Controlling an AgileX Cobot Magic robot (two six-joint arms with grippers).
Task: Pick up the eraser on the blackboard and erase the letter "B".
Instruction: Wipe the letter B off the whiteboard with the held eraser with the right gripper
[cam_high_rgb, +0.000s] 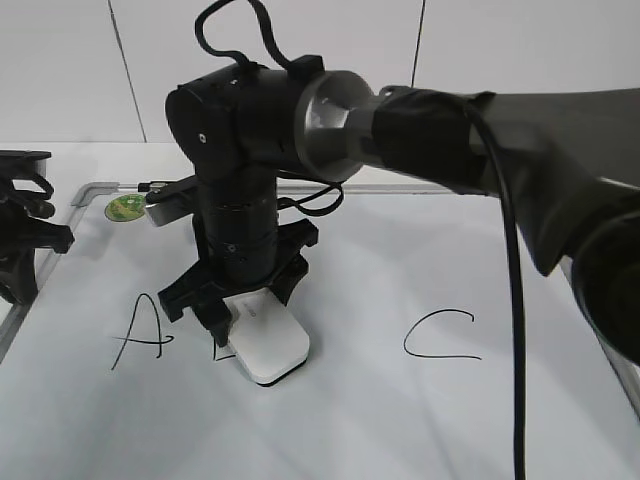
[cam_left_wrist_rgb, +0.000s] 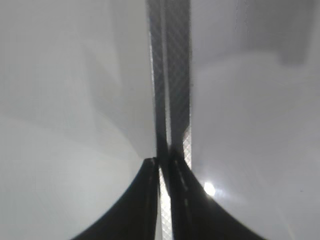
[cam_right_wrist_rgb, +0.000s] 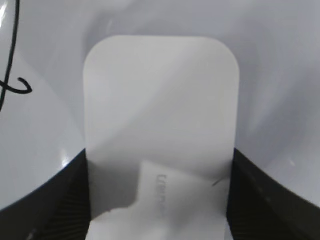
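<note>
The white eraser (cam_high_rgb: 270, 348) lies flat on the blackboard (cam_high_rgb: 400, 430), between the black "A" (cam_high_rgb: 140, 330) and the black "C" (cam_high_rgb: 440, 335). My right gripper (cam_high_rgb: 245, 305) reaches across from the right and is shut on the eraser's far end. The right wrist view shows the eraser (cam_right_wrist_rgb: 160, 100) between both black fingers (cam_right_wrist_rgb: 160, 210). The letter "B" is mostly hidden under the eraser and gripper; only a short black stroke (cam_high_rgb: 216, 350) shows at the eraser's left. My left gripper (cam_high_rgb: 20, 240) rests at the board's left edge, shut and empty (cam_left_wrist_rgb: 165, 167).
A round green sticker (cam_high_rgb: 125, 207) sits in the board's far left corner by the grey frame (cam_high_rgb: 90, 188). Black marker strokes (cam_right_wrist_rgb: 10, 75) show left of the eraser in the right wrist view; I cannot tell which letter. The right arm (cam_high_rgb: 480, 140) spans the upper right.
</note>
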